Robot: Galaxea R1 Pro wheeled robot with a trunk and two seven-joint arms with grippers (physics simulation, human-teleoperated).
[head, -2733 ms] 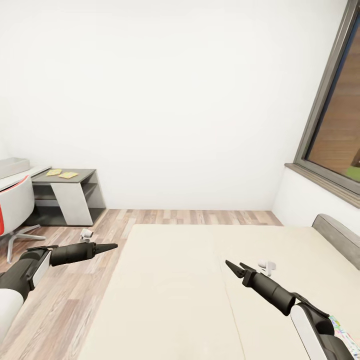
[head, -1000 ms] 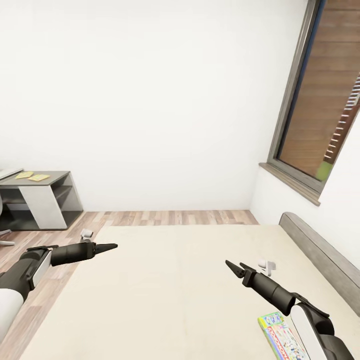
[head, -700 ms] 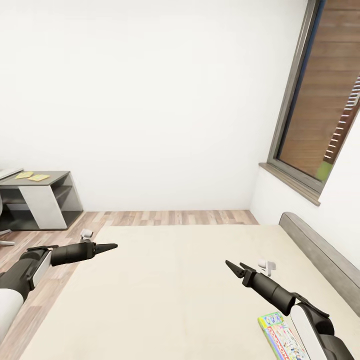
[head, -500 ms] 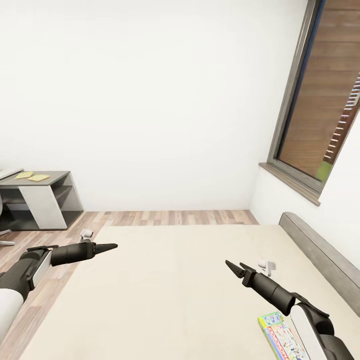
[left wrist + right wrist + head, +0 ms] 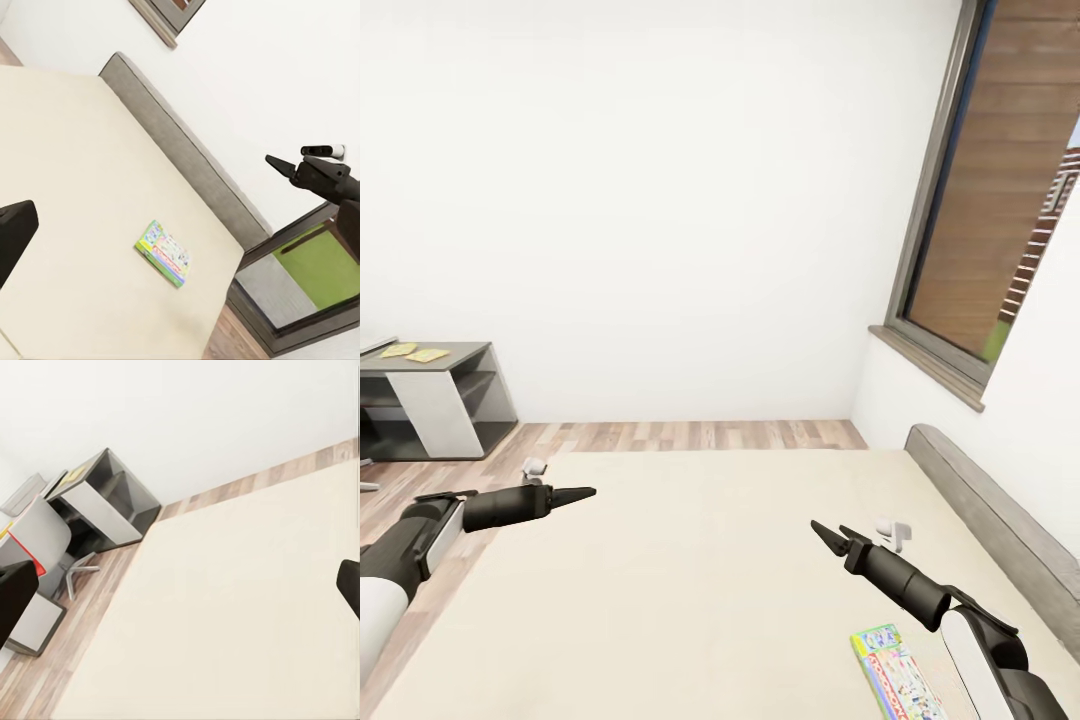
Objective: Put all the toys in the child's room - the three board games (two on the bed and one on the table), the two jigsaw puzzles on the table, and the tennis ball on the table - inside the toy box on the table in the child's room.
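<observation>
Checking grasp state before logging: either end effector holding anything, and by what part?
Nothing held. Left end effector and right end effector hover bare over the beige bed; the green-edged printed game box lies untouched.

Matt beige cloth-like mattress of the wide bed (image 5: pixel 700 580), smooth. Grey fabric-look headboard (image 5: pixel 1000 520). Wood-plank floor (image 5: pixel 690 435), faint sheen. Printed green-edged cardboard-like game box (image 5: pixel 895 675). Matt black, plastic-looking gripper fingers (image 5: pixel 572 493).

The bed (image 5: pixel 690 570) filled the lower part of the head view, its beige mattress bare but for a green-edged board game (image 5: pixel 890 672) lying flat at the lower right, the grey headboard (image 5: pixel 1000 520) along the right edge.
</observation>
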